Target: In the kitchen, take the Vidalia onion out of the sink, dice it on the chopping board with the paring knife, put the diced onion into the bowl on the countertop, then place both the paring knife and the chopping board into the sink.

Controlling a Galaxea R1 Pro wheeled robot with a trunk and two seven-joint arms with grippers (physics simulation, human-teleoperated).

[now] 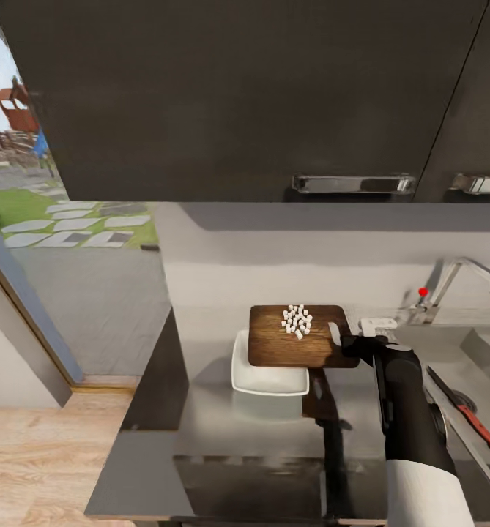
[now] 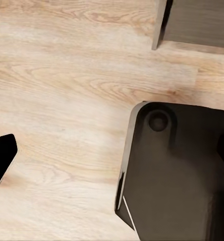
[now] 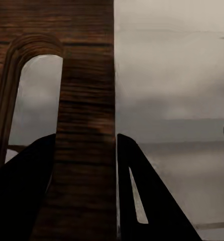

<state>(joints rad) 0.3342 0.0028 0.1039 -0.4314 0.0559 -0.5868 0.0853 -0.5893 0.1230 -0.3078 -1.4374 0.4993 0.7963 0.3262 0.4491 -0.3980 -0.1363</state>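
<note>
**Board lifted over the bowl, dice still on top**

Grey countertop [image 1: 201,410] runs under dark wall cabinets in the head view, with a window onto a garden at the side. The right gripper [image 1: 345,342] pinches the right-hand end of the chopping board [image 1: 292,344], which hangs above the white bowl [image 1: 266,377] and covers its far part. A cluster of white diced onion [image 1: 297,320] sits on the board's far half. The paring knife [image 1: 464,407] already lies in the sink [image 1: 486,366], by the faucet [image 1: 457,282].

Down at the left wrist, wood floor [image 2: 67,75] and a dark rounded part of the robot's base [image 2: 177,170] appear. One dark fingertip shows at each side edge, so I can tell the left gripper is spread.

From the right wrist, the two dark fingers [image 3: 142,201] clamp the board's [image 3: 87,125] edge strip beside its elongated hole, grey counter beyond.

The step in hand looks like tipping the dice into the bowl. To do it well, the board should tilt slowly towards the bowl's middle, low enough that the cubes slide rather than bounce, with the grip kept firm since it holds one end only.

Hidden: the bowl's far rim under the board, most of the sink basin beyond the frame, and whether any dice already lie in the bowl.
</note>
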